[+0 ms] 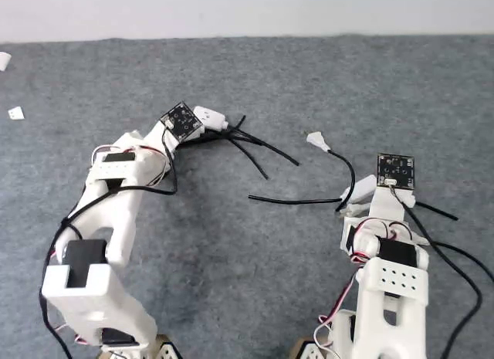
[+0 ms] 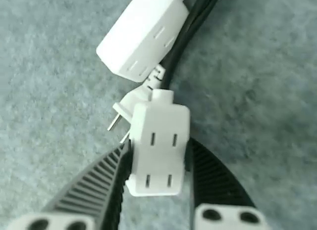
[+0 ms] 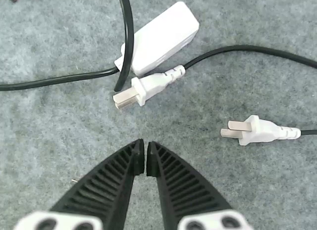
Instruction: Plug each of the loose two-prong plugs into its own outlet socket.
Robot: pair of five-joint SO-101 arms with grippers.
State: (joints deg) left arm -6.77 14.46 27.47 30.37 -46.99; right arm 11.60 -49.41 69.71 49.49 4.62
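Observation:
My left gripper (image 2: 158, 153) is shut on a white outlet block (image 2: 159, 158) whose two pairs of slots face the camera. A white two-prong plug (image 2: 125, 111) lies tight against that block's side, prongs bare. A second outlet block (image 2: 143, 34) lies just beyond, beside black cords. In the high view the held block (image 1: 210, 116) sits at the left arm's tip. My right gripper (image 3: 145, 158) is shut on nothing, low over the carpet. Ahead of it lie a white plug (image 3: 146, 89), another plug (image 3: 257, 130) off to one side, and a third outlet block (image 3: 158, 39).
Grey carpet (image 1: 255, 282) covers the table. Black cords (image 1: 255, 147) fan out between the arms, one ending in a loose white plug (image 1: 316, 140). A cord (image 3: 126, 37) crosses the outlet block near the right gripper. Small white scraps (image 1: 15, 113) lie far left.

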